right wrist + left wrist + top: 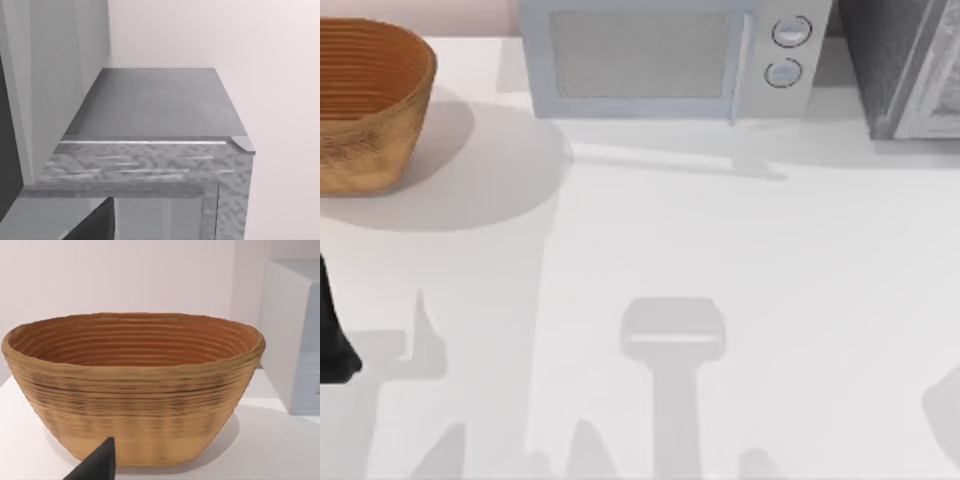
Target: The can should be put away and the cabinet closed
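The can is out of view. The grey textured cabinet [905, 65] stands at the table's back right corner, cut off by the picture's edge. In the right wrist view I look down on the cabinet's flat top [160, 105] and its front frame. I cannot tell whether it stands open. A dark tip of my right gripper [95, 225] shows close in front of the cabinet. A black part of my left arm [334, 340] sits at the table's far left edge. The left gripper [97, 465] points at the basket.
A woven brown basket [365, 100] [132, 390] stands at the back left, with nothing showing inside it. A pale grey microwave [660, 60] with two round knobs stands shut at the back middle, just left of the cabinet. The white tabletop [720, 250] carries only arm shadows.
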Robot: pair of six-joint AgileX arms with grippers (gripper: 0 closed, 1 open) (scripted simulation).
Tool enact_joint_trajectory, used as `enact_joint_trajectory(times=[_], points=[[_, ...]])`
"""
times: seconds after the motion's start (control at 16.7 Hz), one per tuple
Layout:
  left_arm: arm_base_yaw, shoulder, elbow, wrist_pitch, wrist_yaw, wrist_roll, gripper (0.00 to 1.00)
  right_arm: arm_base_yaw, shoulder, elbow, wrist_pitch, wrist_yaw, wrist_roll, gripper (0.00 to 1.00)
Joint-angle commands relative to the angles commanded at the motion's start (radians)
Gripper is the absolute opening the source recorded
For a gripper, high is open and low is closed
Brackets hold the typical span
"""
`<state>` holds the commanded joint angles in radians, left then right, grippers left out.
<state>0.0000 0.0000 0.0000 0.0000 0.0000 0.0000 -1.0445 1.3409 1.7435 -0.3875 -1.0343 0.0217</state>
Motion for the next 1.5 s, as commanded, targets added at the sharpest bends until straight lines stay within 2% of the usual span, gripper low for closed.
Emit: enact_joint_trajectory(times=[0.18,0.36,0.6,1.2,1.38,1.5], points=[[0.0,0.0,0.0,0.0,0.0,0.0,1.0,0.054,0.012,0.008,-0.009,0.059,0.005,1.0],[0.0,0.0,0.0,0.0,0.0,0.0,1.0,0.189,0.02,0.019,-0.02,0.199,0.003,1.0],[0.0,0.0,0.0,0.0,0.0,0.0,1.0,0.468,0.021,0.032,-0.031,0.463,-0.001,1.0],[0.0,0.0,0.0,0.0,0.0,0.0,1.0,1.269,-0.016,0.003,-0.057,1.274,0.009,1.0],[0.0,0.0,0.0,0.0,0.0,0.0,1.0,1.426,-0.038,-0.009,-0.054,1.426,0.006,1.0],[0.0,0.0,0.0,0.0,0.0,0.0,1.0,1.477,-0.048,-0.02,-0.054,1.476,0.001,1.0]])
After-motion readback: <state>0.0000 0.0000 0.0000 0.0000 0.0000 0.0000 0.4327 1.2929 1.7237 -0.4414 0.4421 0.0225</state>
